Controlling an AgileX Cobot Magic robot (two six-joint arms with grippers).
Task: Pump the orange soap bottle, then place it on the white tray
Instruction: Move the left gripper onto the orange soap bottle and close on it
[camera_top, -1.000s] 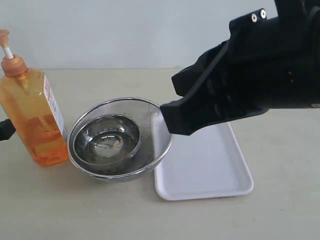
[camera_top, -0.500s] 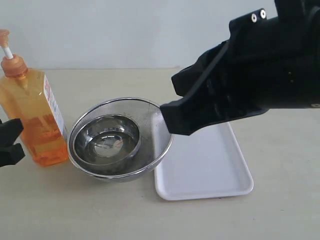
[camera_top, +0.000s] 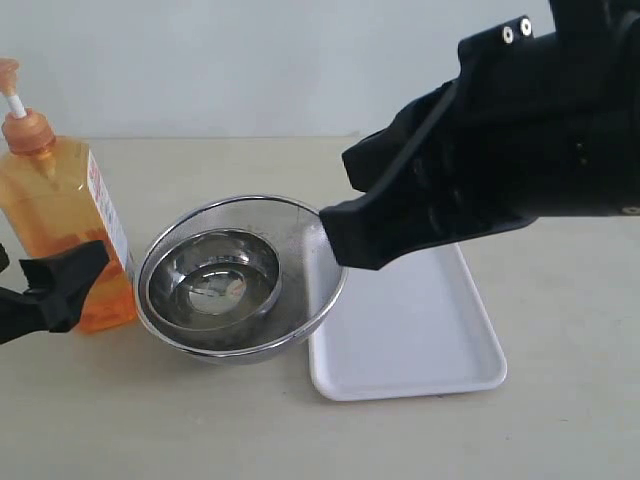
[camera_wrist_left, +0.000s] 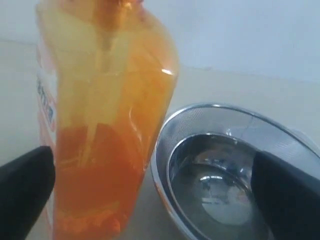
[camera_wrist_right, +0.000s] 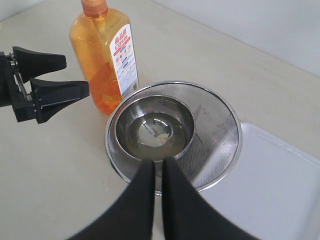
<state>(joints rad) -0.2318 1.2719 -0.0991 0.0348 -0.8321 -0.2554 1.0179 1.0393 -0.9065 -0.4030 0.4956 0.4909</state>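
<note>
Your left gripper (camera_wrist_right: 76, 75) gapes wide, empty, at the exterior view's lower left, just beside the orange soap bottle (camera_top: 62, 235). Your right gripper (camera_wrist_right: 156, 167) is closed on nothing.

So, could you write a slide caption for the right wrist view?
Open left gripper faces orange bottle; shut right gripper hovers over nested steel bowls beside white tray.

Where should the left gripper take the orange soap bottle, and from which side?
Probably the lower body of the orange soap bottle, from the side away from the steel bowls, where the open left gripper is. It stands upright, and the bowls crowd its other side.
</note>
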